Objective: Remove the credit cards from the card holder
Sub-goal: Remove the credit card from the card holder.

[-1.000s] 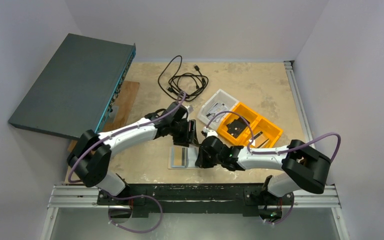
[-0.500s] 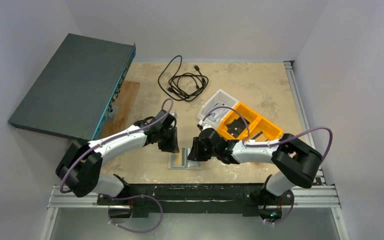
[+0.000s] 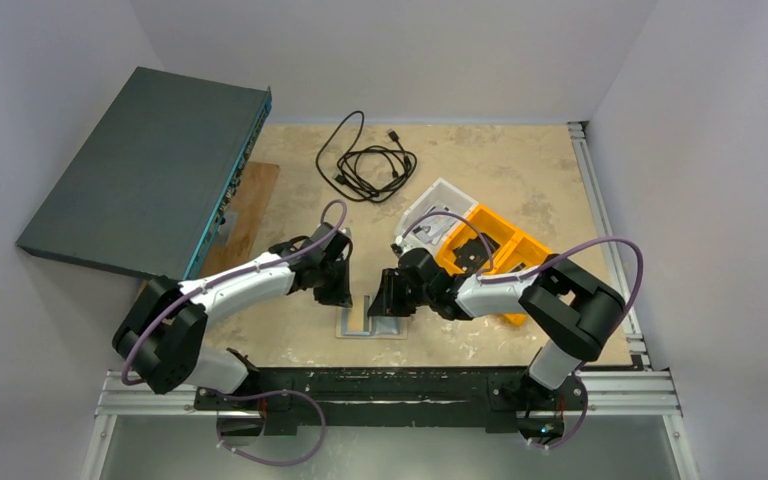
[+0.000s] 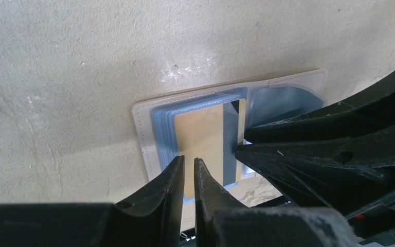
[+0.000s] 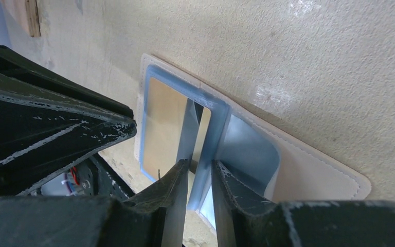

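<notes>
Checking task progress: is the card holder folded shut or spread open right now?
Spread open: the card holder lies flat, blue-grey inside up, with a tan card showing in its pocket.

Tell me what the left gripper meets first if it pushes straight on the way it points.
Most likely the gold card lying in the open card holder: the left gripper, jaws almost shut, points straight at it. Depth is unclear, so the tips may be touching it already.

The right claw, slightly parted, hangs over the open card holder.
</notes>
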{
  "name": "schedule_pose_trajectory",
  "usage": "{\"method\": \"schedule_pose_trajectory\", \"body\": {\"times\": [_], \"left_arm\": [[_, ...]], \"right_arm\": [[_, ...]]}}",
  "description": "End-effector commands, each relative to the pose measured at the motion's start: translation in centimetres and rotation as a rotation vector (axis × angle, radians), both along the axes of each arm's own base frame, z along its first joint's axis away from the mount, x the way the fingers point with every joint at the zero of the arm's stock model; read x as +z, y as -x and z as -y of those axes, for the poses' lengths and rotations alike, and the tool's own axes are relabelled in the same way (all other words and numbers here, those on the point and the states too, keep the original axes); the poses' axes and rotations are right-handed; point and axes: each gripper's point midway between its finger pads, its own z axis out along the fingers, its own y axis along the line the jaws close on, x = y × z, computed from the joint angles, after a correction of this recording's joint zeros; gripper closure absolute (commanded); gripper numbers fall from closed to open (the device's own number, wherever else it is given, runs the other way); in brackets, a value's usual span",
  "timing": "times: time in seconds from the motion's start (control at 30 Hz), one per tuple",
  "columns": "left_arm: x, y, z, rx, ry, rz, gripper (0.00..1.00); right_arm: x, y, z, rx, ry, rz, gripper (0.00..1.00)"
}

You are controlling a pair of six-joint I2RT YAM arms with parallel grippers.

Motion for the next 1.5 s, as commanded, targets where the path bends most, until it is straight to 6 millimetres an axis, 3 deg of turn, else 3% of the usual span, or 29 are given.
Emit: {"method": "schedule_pose_trajectory", "body": {"times": [0.0,0.5,0.9,1.07,1.3,1.47], "left_arm": [[-0.7,-0.4,-0.5,0.001,-0.021,0.013,0.90],[-2.6,0.7,1.9,-0.015,0.023,-0.057,0.95],[-2.8,0.7,0.6,0.034,-0.025,-0.039,0.98],[-1.9,0.4,0.8,0.029,-0.011,-0.016,0.99],[-2.1,0.6,1.0,0.018,-0.001,-0.026,1.00],[-1.7,0.5,0.9,0.018,0.000,-0.016,1.00]], "right_arm": [[0.8,-0.3,-1.1,0.013,-0.069,-0.003,0.76],[-0.6,-0.2,-0.7,0.011,-0.113,-0.058,0.76],[-0.2,-0.3,0.8,-0.020,-0.248,-0.109,0.72],[-0.2,-0.1,0.3,-0.018,-0.301,-0.143,0.77],[-0.6,0.0,0.0,-0.026,-0.321,-0.168,0.80],[-0.9,0.0,0.2,-0.039,-0.322,-0.175,0.89]]}}
